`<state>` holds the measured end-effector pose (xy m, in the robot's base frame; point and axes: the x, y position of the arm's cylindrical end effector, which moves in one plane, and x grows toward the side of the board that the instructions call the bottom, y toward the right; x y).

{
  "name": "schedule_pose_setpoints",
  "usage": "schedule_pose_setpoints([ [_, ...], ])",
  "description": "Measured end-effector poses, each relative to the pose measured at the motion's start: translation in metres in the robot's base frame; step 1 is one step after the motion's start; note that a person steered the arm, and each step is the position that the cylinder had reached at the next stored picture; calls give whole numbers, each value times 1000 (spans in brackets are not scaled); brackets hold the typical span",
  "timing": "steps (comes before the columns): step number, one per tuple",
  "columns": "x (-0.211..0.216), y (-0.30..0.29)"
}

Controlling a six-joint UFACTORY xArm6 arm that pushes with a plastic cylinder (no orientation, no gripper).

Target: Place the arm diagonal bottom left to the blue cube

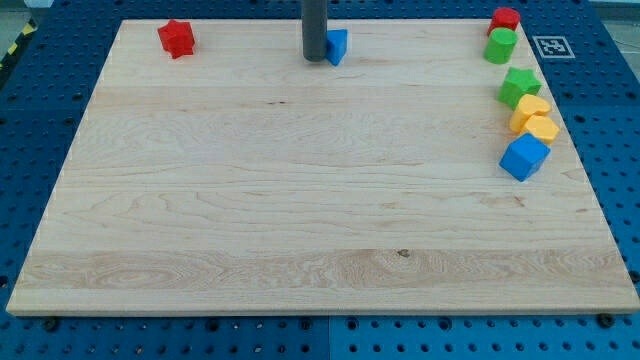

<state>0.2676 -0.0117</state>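
The blue cube (pixel 524 157) lies near the view's right edge of the wooden board (pixel 300 200), at the lower end of a line of blocks. My tip (pixel 314 59) is at the view's top centre, far to the left of and above the blue cube. The rod partly covers a second, smaller blue block (pixel 337 46), whose shape I cannot make out, just to its right.
A red star block (pixel 176 38) is at the top left. Down the right edge lie a red block (pixel 505 19), a green cylinder (pixel 500 46), a green star block (pixel 519 87) and two yellow blocks (pixel 531 109) (pixel 541 129).
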Motion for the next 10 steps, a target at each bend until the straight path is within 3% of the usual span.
schedule_pose_setpoints([
  [2, 40, 17],
  [3, -5, 21],
  [5, 22, 32],
  [10, 39, 51],
])
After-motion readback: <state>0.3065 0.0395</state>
